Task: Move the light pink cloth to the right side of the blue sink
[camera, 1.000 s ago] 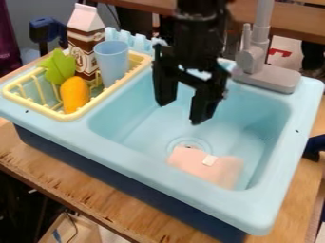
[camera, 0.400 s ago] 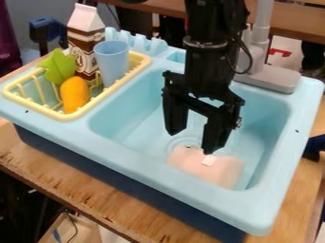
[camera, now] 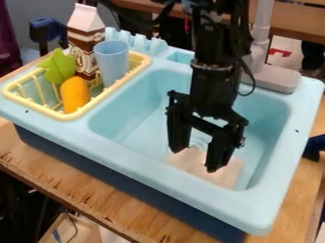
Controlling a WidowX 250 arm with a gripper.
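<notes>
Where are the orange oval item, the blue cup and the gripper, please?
Orange oval item (camera: 75, 95): camera view, middle of its body.
Blue cup (camera: 112, 64): camera view, middle of its side.
Gripper (camera: 195, 154): camera view, between its fingertips.

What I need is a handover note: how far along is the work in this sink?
The approach looks done: the gripper hangs over the pink item in the sink. Nothing is in hand; the fingers stand apart. Grasping the pink item and lifting it seem left, as it lies on the sink's bottom.
</notes>
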